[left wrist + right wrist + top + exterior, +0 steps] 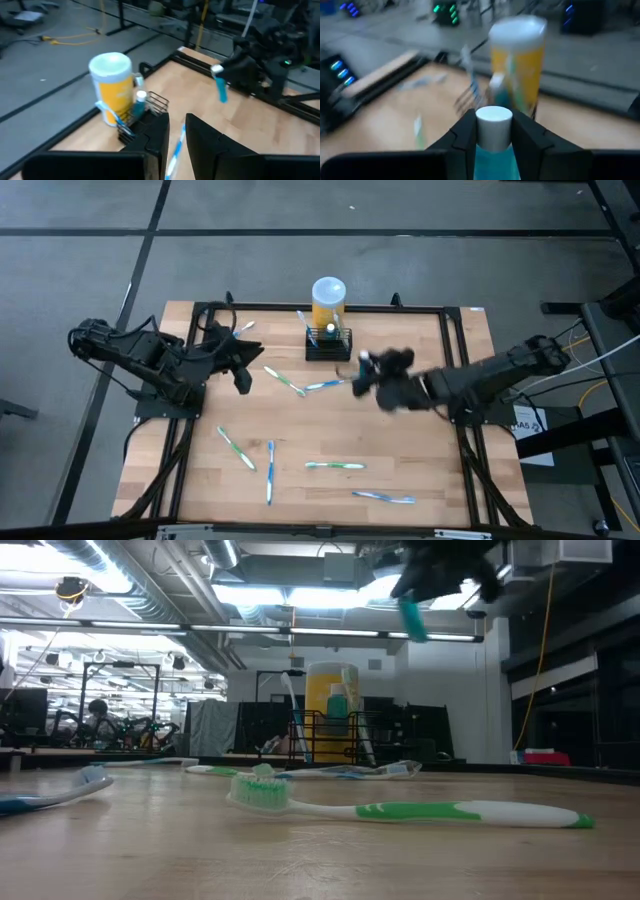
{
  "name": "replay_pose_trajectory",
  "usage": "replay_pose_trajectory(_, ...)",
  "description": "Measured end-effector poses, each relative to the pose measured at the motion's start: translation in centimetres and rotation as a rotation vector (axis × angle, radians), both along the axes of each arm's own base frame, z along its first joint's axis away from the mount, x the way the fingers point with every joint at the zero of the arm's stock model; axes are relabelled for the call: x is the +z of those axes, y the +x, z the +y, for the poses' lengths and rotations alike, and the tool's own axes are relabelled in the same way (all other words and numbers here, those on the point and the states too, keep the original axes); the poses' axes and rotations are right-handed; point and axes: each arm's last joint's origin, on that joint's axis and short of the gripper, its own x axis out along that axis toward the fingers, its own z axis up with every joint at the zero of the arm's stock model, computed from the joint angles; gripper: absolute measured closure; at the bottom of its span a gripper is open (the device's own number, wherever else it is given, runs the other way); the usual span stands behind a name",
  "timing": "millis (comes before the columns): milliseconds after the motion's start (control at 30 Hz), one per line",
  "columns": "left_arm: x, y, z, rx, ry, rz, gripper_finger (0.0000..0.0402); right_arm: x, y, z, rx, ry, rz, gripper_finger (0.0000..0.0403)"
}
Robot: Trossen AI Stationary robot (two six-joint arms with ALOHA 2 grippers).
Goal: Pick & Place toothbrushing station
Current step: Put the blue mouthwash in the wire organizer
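Right gripper (364, 370) was held above the table's middle, fingers clamped on a blue tube with a white cap (493, 131), raised well off the wood in the low view (412, 618). Just beyond it, near the table's far edge, the toothbrushing station (328, 343) was stood upright, a black wire-mesh holder with brushes and a small tube inside, touching or just in front of a yellow cylinder with a white top (328, 297). 2 toothbrushes (302, 386) were laid nearly end to end between the 2 grippers, 4 more toward the near edge. Left gripper (242, 365) was held high over the left side, fingers (159, 134) slightly parted and gripping nothing, pointed toward the holder.
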Motion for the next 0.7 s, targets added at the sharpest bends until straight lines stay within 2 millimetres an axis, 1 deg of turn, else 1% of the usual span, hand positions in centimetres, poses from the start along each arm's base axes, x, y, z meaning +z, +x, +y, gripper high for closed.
replay_pose_trajectory(100,-0.2,-0.4,-0.3,0.046,0.009,-0.006,0.0343,0.3,2.2,-3.4,-0.065,-0.048,-0.033,0.0310)
replay_pose_trajectory(167,-0.3,-0.6,-0.5,0.083,0.013,-0.024,0.0343,-0.2,3.2,-5.6,-0.124,-0.062,-0.033,0.0310)
replay_pose_trajectory(267,-0.3,-1.1,-1.0,0.110,0.027,-0.045,0.0343,-1.7,4.6,-7.9,-0.170,-0.052,-0.023,0.0310)
replay_pose_trajectory(333,-0.4,-1.3,-1.3,0.112,0.023,-0.049,0.0345,-3.1,6.0,-8.4,-0.143,-0.054,-0.016,0.0310)
replay_pose_trajectory(467,-0.6,-1.4,-1.4,0.107,-0.006,-0.055,0.0359,-5.1,8.6,-8.3,-0.080,-0.114,-0.041,0.0310)
replay_pose_trajectory(567,-0.6,-1.3,-1.4,0.096,-0.025,-0.055,0.0374,-6.4,9.6,-8.8,-0.095,-0.116,-0.066,0.0310)
replay_pose_trajectory(633,-0.6,-1.3,-1.5,0.082,-0.039,-0.050,0.0382,-7.4,9.8,-9.1,-0.116,-0.123,-0.035,0.0310)
replay_pose_trajectory(700,-0.6,-1.3,-1.5,0.067,-0.059,-0.047,0.0389,-7.9,10.0,-9.5,-0.124,-0.123,-0.028,0.0310)
